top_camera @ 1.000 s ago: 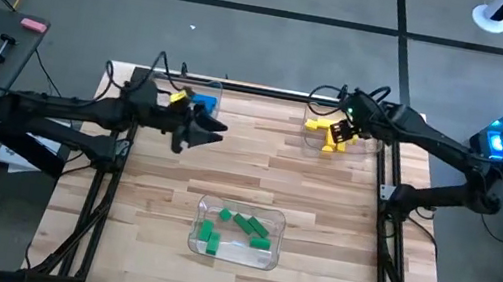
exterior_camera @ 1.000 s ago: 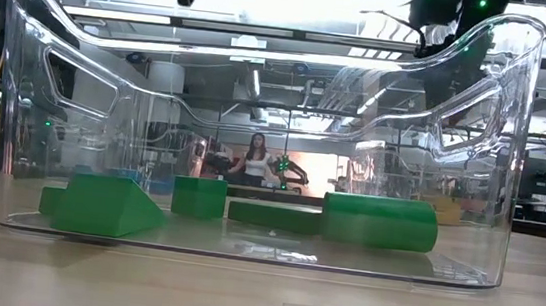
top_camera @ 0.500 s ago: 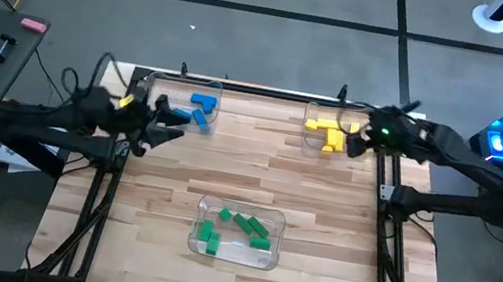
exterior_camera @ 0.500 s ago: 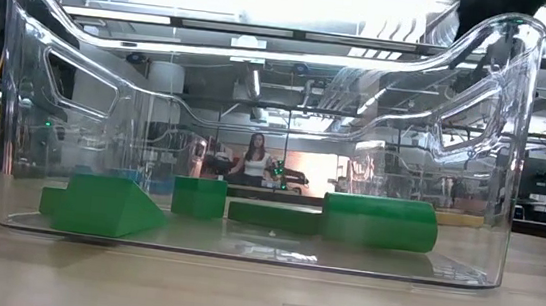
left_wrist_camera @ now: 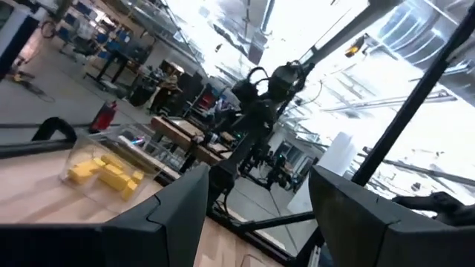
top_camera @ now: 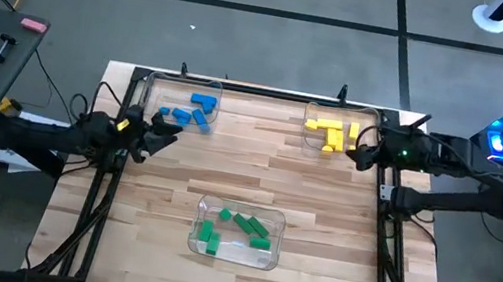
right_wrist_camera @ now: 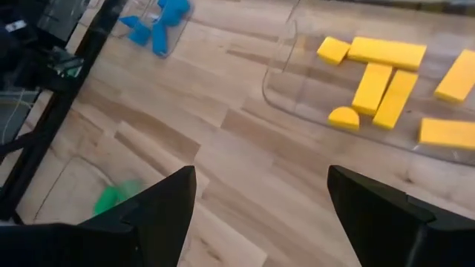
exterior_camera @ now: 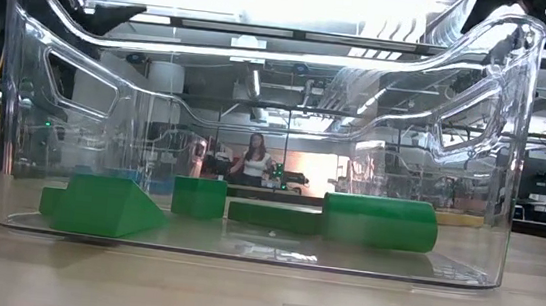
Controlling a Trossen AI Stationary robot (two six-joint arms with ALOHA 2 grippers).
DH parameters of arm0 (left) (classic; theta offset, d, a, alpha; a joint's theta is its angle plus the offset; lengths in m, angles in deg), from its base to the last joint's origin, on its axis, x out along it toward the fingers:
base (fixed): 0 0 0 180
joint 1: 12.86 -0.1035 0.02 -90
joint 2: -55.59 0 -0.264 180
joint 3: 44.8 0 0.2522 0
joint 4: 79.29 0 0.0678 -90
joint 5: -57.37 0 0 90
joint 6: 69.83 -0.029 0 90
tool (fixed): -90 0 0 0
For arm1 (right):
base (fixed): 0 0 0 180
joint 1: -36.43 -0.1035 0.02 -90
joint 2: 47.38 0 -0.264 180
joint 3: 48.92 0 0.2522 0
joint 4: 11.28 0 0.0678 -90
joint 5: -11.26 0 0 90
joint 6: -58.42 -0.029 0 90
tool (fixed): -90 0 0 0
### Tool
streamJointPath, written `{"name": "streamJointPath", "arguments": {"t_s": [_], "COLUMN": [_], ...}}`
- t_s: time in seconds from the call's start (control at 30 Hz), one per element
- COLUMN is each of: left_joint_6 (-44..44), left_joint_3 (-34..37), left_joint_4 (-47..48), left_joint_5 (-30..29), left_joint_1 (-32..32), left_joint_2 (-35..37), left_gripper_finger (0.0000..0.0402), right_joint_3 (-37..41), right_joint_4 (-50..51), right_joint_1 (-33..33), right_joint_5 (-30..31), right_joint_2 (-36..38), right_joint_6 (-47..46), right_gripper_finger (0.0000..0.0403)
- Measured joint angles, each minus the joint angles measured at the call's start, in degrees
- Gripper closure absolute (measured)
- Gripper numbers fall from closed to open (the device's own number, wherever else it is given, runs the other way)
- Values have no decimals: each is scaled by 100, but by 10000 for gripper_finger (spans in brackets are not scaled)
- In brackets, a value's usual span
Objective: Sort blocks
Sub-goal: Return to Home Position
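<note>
Tabletop (top_camera: 256,177): light wood planks, centre of the high view, inside a dark frame.

Left arm (top_camera: 50,133): lies low along the left of the frame, reaching the tabletop's left edge. Right arm (top_camera: 469,171): comes in from the right of the frame, ending at the tabletop's right edge.

Three clear trays on the tabletop, well apart:
- upper-left tray (top_camera: 219,95), at the far left corner;
- upper-right tray (top_camera: 304,139), at the far right corner;
- lower-centre tray (top_camera: 279,221), fills almost the whole low view.

Left pincer (top_camera: 170,132): just below the upper-left tray in the high view, at the tabletop's edge. Fingers spread apart, nothing between them (left wrist view shows a clear gap).

Right pincer (top_camera: 355,152): just beside the right side of the upper-right tray. Fingers wide apart, nothing held (right wrist view).

Blocks, sorted by colour:
- green blocks (top_camera: 240,223) lie in the lower-centre tray, flat on its floor;
- yellow blocks (top_camera: 327,130) lie in the upper-right tray;
- blue blocks (top_camera: 198,110) lie in the upper-left tray.

A person (exterior_camera: 252,159) shows small in the room behind, seen through the tray in the low view.
</note>
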Motion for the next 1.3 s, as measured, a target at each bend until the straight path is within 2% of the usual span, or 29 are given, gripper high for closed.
{"name": "streamJointPath", "arguments": {"t_s": [0.23, 0.37, 0.47, 0.53, 0.63, 0.77, 0.9, 1.07, 1.2, 1.3], "left_joint_6": [529, 860, 1009, 1007, 1007, 1007, 1006, 1005, 1005, 1005], "left_joint_3": [263, 273, 271, 271, 271, 271, 271, 271, 271, 271], "left_joint_4": [511, 844, 904, 900, 902, 902, 902, 902, 902, 902], "left_joint_5": [-4, -18, -20, -20, -20, -18, -18, -15, -15, -13], "left_joint_1": [-248, -338, -336, -336, -336, -336, -336, -336, -336, -336], "left_joint_2": [267, 257, 257, 257, 257, 257, 257, 257, 257, 257], "left_gripper_finger": [181, 181, 181, 181, 181, 181, 181, 181, 181, 181], "right_joint_3": [12, 462, 1226, 1928, 3070, 4290, 5033, 5659, 5930, 5989], "right_joint_4": [803, 613, -355, -1369, -3624, -6817, -8816, -10000, -10009, -9563], "right_joint_1": [-570, -937, -1226, -1372, -1409, -1178, -1075, -1092, -1092, -1092], "right_joint_5": [-29, -197, -388, -460, -755, -1293, -1362, -1318, -1237, -1239], "right_joint_2": [16, 243, 617, 897, 1228, 1266, 1330, 1515, 1543, 1538], "right_joint_6": [-248, -226, 32, 234, 781, 1336, 1522, 1722, 1597, 1543], "right_gripper_finger": [100, 100, 100, 100, 100, 100, 100, 100, 100, 100]}}
